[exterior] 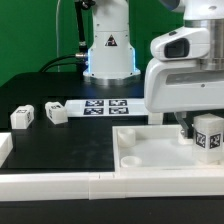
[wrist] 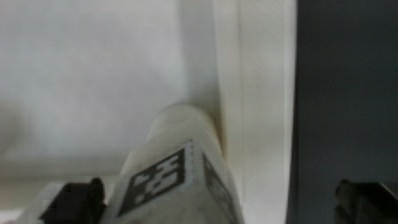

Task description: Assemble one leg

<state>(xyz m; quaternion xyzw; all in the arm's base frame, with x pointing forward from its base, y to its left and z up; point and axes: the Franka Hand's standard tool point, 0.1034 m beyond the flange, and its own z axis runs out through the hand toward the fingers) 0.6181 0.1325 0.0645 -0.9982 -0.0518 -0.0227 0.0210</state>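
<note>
The claw (exterior: 203,128) is down at the exterior view's right, over the tray (exterior: 140,160), and it's got a leg (exterior: 209,134) between its open fingers, not gripped. In the wrist view the same leg (wrist: 175,165) runs lengthwise away from the camera, its rounded far end reaching over the tray's pale floor, the tag face turned up toward the lens. Dark fingers (wrist: 75,200) sit at either side of the leg's near end.

Sweeping the exterior view from its left: two loose legs on the black table (exterior: 70,140), the first (exterior: 22,118) near the left edge, the second (exterior: 55,113) just beside it, not touching. Both are stubby white blocks with a black-and-white tag on one face. Next comes the marker board (exterior: 105,106), flat, thin, white, lying in front of the arm's base (exterior: 109,55). Then the tray: matte white, square, raised rim, a round socket at its near-left corner. Whether the leg between the fingers touches the tray floor, I cannot tell. Its long axis in the exterior view looks roughly upright, tag facing the camera.
</note>
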